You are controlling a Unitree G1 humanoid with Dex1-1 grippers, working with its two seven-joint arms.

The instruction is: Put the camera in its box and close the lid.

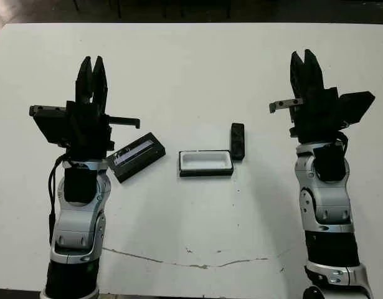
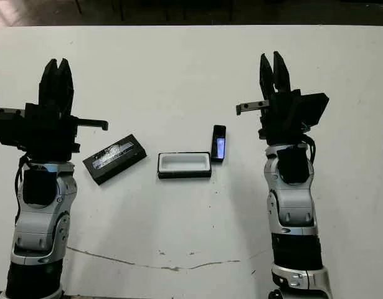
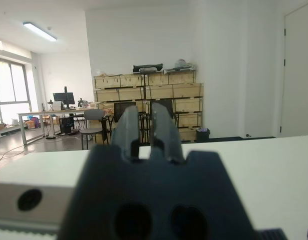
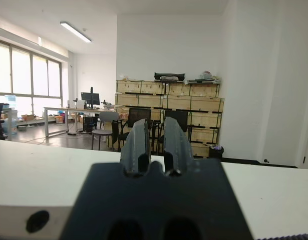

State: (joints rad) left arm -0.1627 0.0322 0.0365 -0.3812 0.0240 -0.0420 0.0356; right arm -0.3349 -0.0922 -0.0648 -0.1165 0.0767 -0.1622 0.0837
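Both arms rise from the near edge of the white tabletop [image 1: 191, 68], each end effector held above it with nothing in its grasp: the left end effector [image 1: 91, 62] and right end effector [image 1: 305, 57] have their fingers nearly together. Between them sits the box [image 1: 205, 163], long axis running left-right, white lining bare. Just beside its right end, the camera [image 2: 218, 143] lies with its long axis pointing away, glossy face up. Left of the box, the lid [image 1: 137, 156] lies angled, its near-left corner close to the left arm.

Open box [image 1: 205, 163] — lid [image 1: 136, 157] left, camera [image 1: 238, 141] right.
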